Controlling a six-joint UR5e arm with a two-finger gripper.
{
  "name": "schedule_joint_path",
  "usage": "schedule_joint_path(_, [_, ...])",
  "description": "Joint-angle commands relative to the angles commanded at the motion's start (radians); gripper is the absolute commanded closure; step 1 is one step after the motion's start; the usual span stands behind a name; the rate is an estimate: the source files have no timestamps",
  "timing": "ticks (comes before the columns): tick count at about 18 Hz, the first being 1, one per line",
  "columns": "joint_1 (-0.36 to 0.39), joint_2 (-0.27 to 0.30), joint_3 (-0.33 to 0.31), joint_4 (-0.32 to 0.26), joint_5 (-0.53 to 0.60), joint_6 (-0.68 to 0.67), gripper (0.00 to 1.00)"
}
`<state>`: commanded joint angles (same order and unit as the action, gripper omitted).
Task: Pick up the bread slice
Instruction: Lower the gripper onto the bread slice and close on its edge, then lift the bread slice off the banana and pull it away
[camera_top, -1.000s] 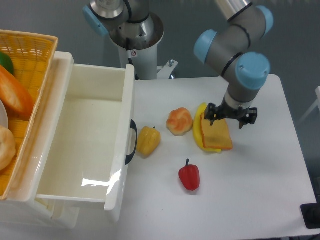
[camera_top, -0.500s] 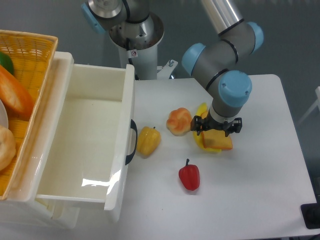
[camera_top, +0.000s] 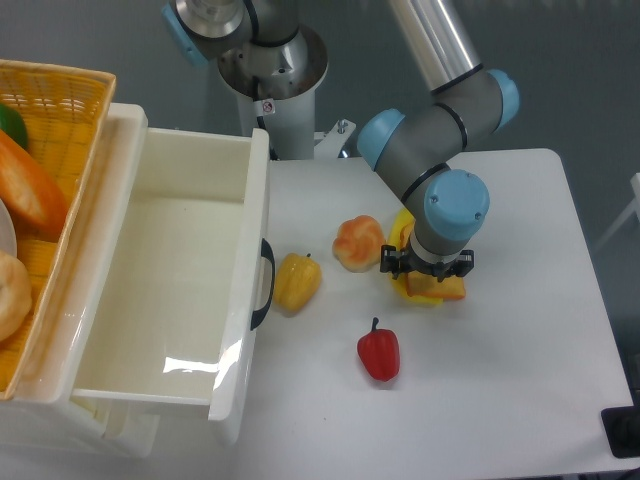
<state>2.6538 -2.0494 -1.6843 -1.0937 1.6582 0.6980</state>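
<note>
The end effector (camera_top: 425, 271) has descended over the bread slice (camera_top: 446, 290).

Bright, even overhead light fills the scene, and focus is sharp across the frame with no visible edge distortion. A white glare patch sits on the glossy floor of the white bin (camera_top: 150, 300), and the red pepper (camera_top: 379, 352) casts only a soft, short shadow on the table (camera_top: 520, 340).

No text, brand or number can be read in this view. The only sign is a small round sticker (camera_top: 266, 107) with a red ring, on the white base column (camera_top: 278, 125) of the arm, standing at the far edge of the worktop (camera_top: 520, 380). What the sticker shows inside the ring is too small to tell.
</note>
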Motion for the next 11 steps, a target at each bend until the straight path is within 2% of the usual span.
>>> schedule_joint_path(3, [0.002, 0.002, 0.002, 0.000, -0.003, 0.000, 0.48])
schedule_joint_path(7, [0.006, 0.009, 0.002, -0.002, -0.005, 0.009, 0.80])
schedule_joint_path(9, [0.008, 0.012, 0.006, -0.002, -0.008, 0.005, 0.92])
schedule_joint_path(11, [0.008, 0.012, 0.014, -0.002, -0.008, 0.003, 0.94])
